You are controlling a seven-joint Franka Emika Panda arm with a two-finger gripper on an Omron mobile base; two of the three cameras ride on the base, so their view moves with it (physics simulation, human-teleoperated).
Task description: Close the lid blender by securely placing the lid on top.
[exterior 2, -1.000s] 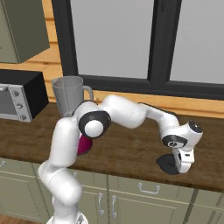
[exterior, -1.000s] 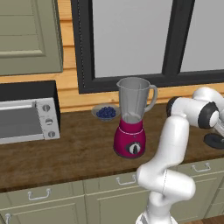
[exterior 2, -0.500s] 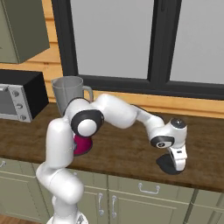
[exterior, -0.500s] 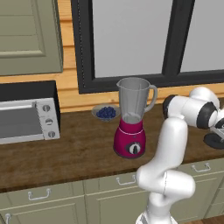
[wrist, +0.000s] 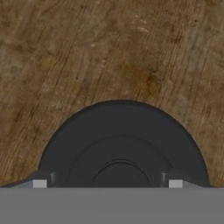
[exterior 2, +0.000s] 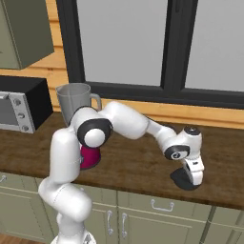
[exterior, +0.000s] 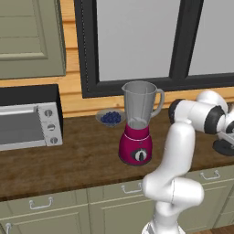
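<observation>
Clearly uncovered, the blender (exterior: 138, 122) jar; blueberries fill the bowl (exterior: 110, 118).

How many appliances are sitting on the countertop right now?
2. The blender stands mid-counter, jar open, in front of the blueberry bowl. The toaster oven sits at the far left. More could sit beyond the frame edges.

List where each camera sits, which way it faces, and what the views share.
Left base view: behind the arm's left, facing the counter; shows blender, arm, lid.
Right base view: behind its right; shows arm, open end effector at the lid.
Hand view: straight down on the lid.
Shared: the lid on the wooden counter.
</observation>
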